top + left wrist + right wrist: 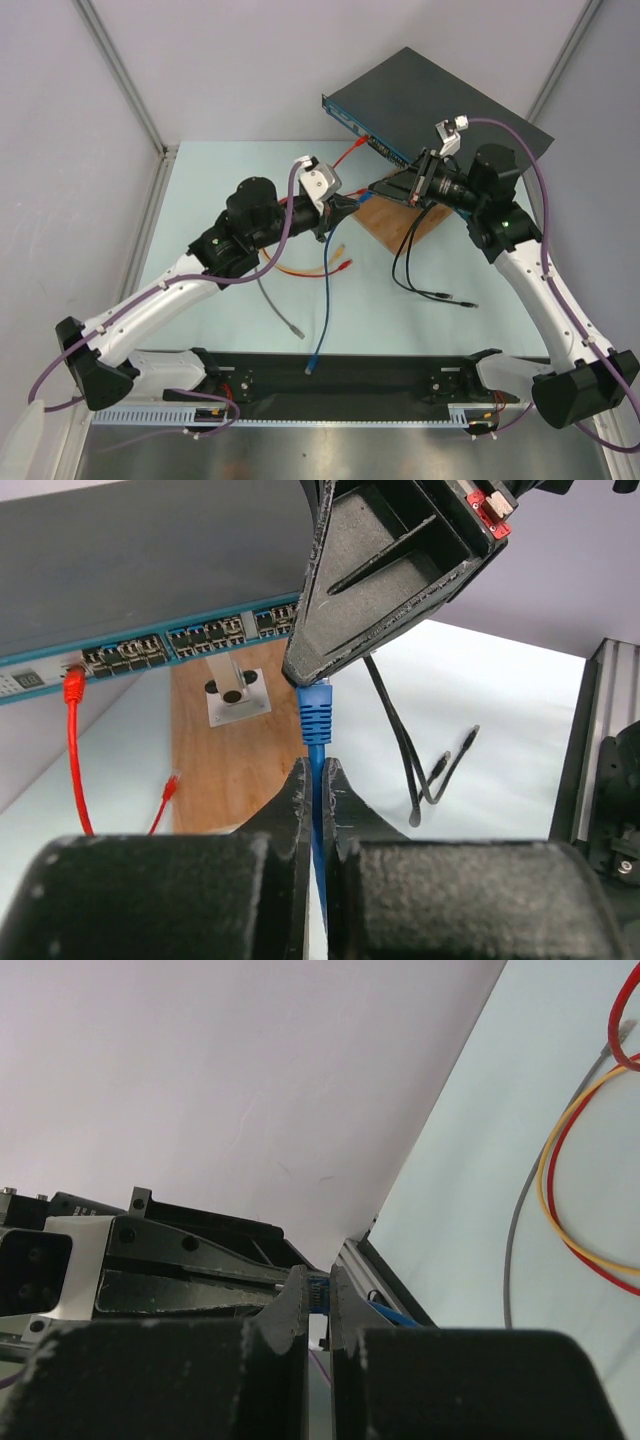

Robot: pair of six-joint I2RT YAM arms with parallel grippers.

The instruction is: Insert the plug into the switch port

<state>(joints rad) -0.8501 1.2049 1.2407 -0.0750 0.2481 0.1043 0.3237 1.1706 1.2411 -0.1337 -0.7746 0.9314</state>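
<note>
The switch [440,105] is a flat black box at the back right, with its blue front face [200,640] showing a row of sockets. My left gripper [317,775] is shut on the blue cable [318,780] just below the blue plug [315,712]. My right gripper [319,1285] is shut on the tip of the same plug [319,1295], which sits between its fingers. In the top view both grippers meet at the board's left corner, left [350,206] and right [373,192], short of the switch face. The blue cable [325,300] hangs down toward the table's front.
A brown wooden board [405,225] lies in front of the switch. A red cable [73,695] is plugged into a left socket. A black cable [425,288], a grey cable [275,305] and orange and red cables [315,268] lie on the table.
</note>
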